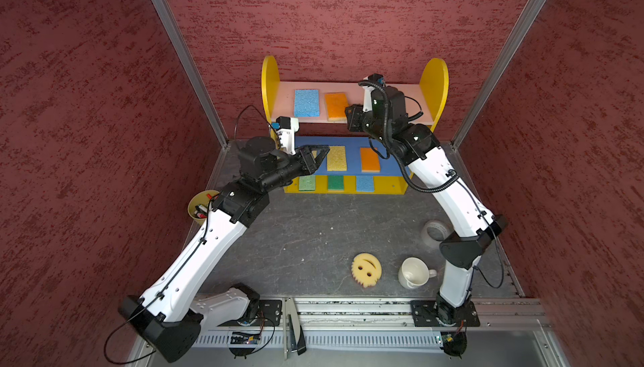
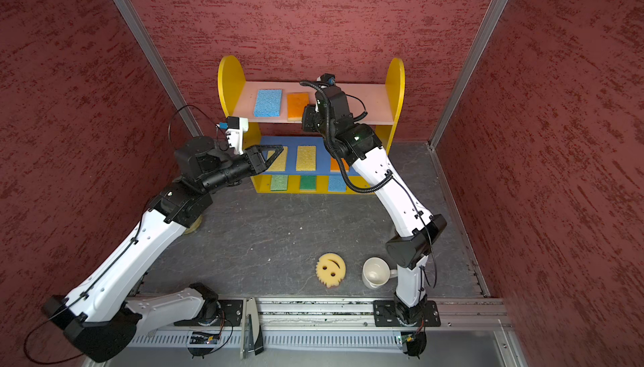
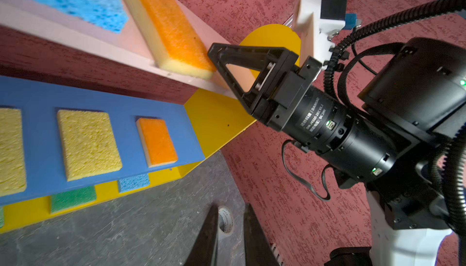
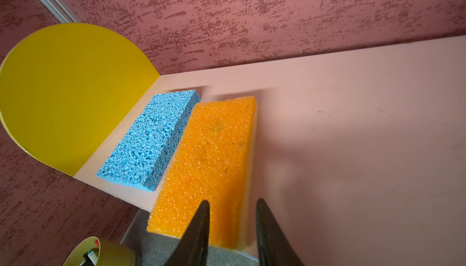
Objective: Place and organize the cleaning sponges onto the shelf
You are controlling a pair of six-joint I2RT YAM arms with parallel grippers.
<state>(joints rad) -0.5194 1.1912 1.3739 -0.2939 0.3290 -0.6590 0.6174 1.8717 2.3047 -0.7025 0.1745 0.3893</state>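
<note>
Cleaning sponges [image 1: 336, 158] lie on all three boards of the shelf [image 1: 434, 86]. An orange sponge [image 4: 214, 156] rests flat on the pink top board. Its overhanging front end is right at the right gripper [image 4: 232, 205], whose jaws stand apart and grip nothing. A blue sponge [image 4: 151, 141] lies just beside it. The left gripper [image 3: 232, 213], jaws narrowly parted and empty, hangs near a yellow sponge [image 3: 11, 151] on the blue board. The smiley sponge [image 1: 366, 270] sits on the table [image 1: 296, 236], well apart from both grippers.

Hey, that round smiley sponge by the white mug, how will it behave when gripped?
The smiley sponge looks foamy, so probably light and squashy when pinched. Its scalloped edge should resist slipping. Lying flat, it seems unlikely to roll.
</note>
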